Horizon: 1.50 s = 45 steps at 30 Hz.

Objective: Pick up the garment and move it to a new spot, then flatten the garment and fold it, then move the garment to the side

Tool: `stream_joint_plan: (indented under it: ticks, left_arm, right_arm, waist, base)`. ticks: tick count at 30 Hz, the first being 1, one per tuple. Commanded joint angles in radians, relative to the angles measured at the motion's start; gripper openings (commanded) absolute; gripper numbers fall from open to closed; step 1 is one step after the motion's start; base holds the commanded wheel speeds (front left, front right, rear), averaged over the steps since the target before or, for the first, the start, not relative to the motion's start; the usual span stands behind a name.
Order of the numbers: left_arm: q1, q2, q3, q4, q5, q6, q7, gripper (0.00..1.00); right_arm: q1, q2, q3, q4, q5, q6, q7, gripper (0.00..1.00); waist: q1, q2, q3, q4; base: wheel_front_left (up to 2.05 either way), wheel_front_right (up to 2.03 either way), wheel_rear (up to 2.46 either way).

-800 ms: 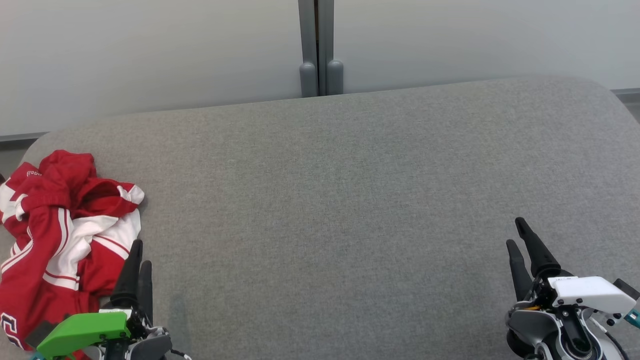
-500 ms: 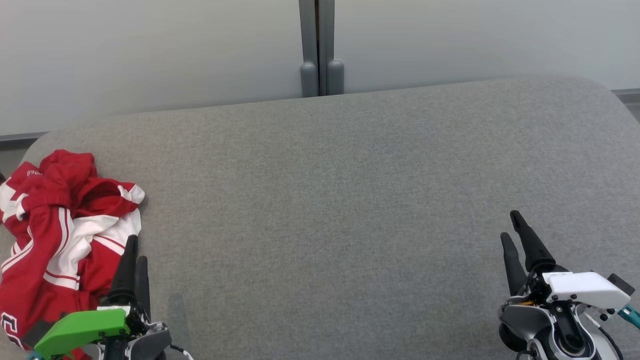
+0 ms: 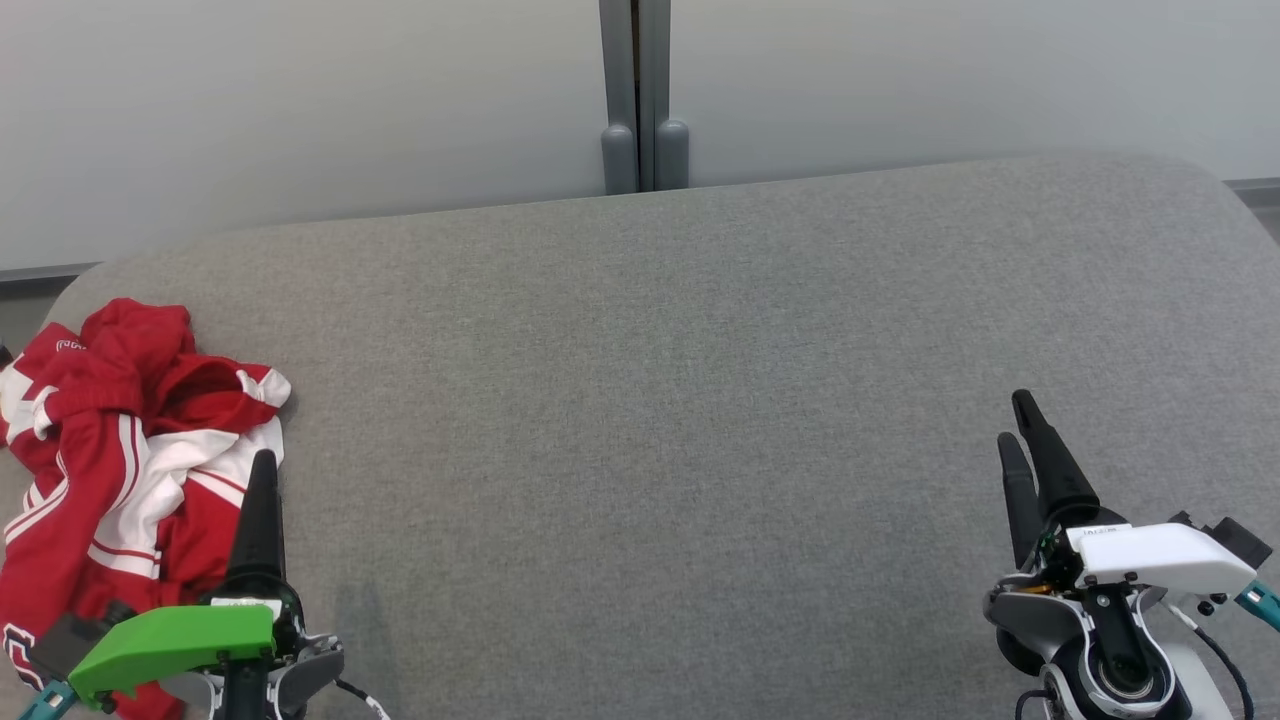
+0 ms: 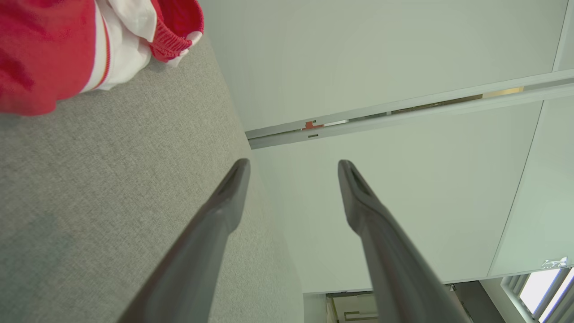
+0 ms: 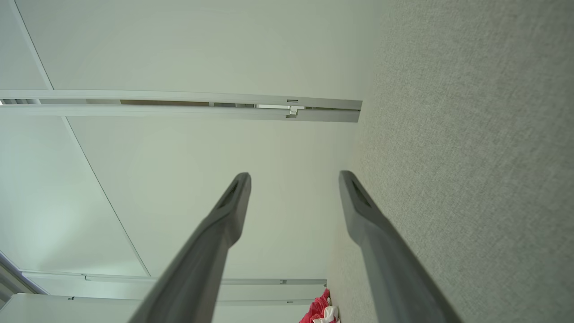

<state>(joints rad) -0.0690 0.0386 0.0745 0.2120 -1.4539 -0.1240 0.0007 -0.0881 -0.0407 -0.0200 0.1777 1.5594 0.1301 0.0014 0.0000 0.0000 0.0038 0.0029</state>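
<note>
The crumpled red-and-white garment (image 3: 130, 470) lies at the left end of the grey surface (image 3: 650, 380), just beside the left gripper (image 3: 262, 470) and untouched by its 2 spread, empty fingers. The right gripper (image 3: 1011, 420), also spread and empty, is well apart from it

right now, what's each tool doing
left tool: open, holding nothing, close to the garment
right tool: open, holding nothing
</note>
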Motion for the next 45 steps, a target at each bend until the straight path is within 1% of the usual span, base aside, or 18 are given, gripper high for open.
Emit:
stream_joint_plan:
  ticks: [1,10,19,32,39,45]
  left_arm:
    - [-0.011,0.006,-0.001,-0.025,0.047,-0.004,-0.011,1.00]
    - [-0.003,0.007,-0.015,-0.053,0.217,-0.005,-0.045,1.00]
    - [0.008,0.008,-0.030,-0.066,0.410,-0.005,-0.077,1.00]
    - [0.018,0.010,-0.056,-0.061,0.707,0.040,-0.117,1.00]
    - [0.022,0.010,-0.069,-0.055,0.835,0.054,-0.136,1.00]
    - [0.025,0.011,-0.081,-0.056,0.913,0.063,-0.152,1.00]
  right_arm:
    - [-0.031,-0.005,0.008,-0.028,-0.027,0.000,-0.010,1.00]
    - [-0.037,-0.006,0.044,-0.051,-0.166,0.000,-0.045,1.00]
    - [-0.041,-0.021,0.085,-0.049,-0.353,0.001,-0.077,1.00]
    - [-0.047,-0.026,0.108,-0.034,-0.601,0.001,-0.117,1.00]
    - [-0.050,-0.027,0.107,-0.020,-0.745,0.001,-0.137,1.00]
    - [-0.052,-0.028,0.106,-0.010,-0.860,0.001,-0.152,1.00]
  waist:
    - [0.0000,0.0000,0.000,0.000]
    - [0.0000,0.0000,-0.004,0.001]
    - [0.0000,0.0000,-0.009,0.001]
    - [0.0000,0.0000,-0.009,0.002]
    - [0.0000,0.0000,-0.010,0.003]
    - [0.0000,0.0000,-0.012,0.005]
  base:
    - [0.00,0.00,0.00]
    - [0.00,0.00,0.00]
    - [0.00,0.00,0.00]
    - [0.00,0.00,0.00]
    - [0.00,0.00,0.00]
    - [0.00,0.00,0.00]
